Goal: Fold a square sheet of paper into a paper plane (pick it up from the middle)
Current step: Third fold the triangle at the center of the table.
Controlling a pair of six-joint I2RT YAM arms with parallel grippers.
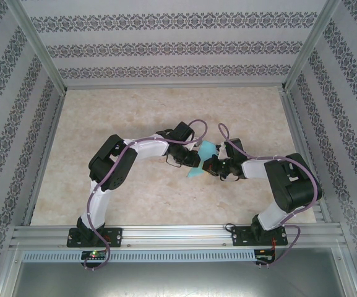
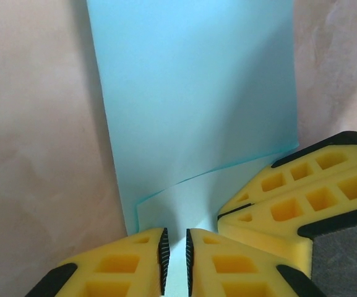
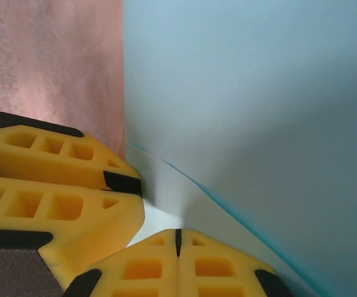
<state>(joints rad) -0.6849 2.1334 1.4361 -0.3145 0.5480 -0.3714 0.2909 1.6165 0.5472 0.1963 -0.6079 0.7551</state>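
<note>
The square sheet of paper [image 1: 205, 151] is light turquoise and sits partly folded, raised between both grippers at the table's middle. In the left wrist view the sheet [image 2: 197, 93] rises ahead, and a paler flap lies in front of it. My left gripper [image 2: 176, 236] has its jaws a narrow gap apart, with the pale flap showing in the gap. My right gripper [image 3: 178, 234] is shut, its tips meeting the pale flap of the sheet [image 3: 258, 93]. The right gripper's fingers [image 2: 289, 198] lie beside my left jaws. From above, the left gripper [image 1: 195, 162] and the right gripper [image 1: 211, 166] almost touch.
The beige marbled table [image 1: 135, 117] is boxed in by patterned walls and aluminium rails [image 1: 166, 235] along the near edge. Both arms bend inward, and their purple cables [image 1: 197, 127] loop above the grippers.
</note>
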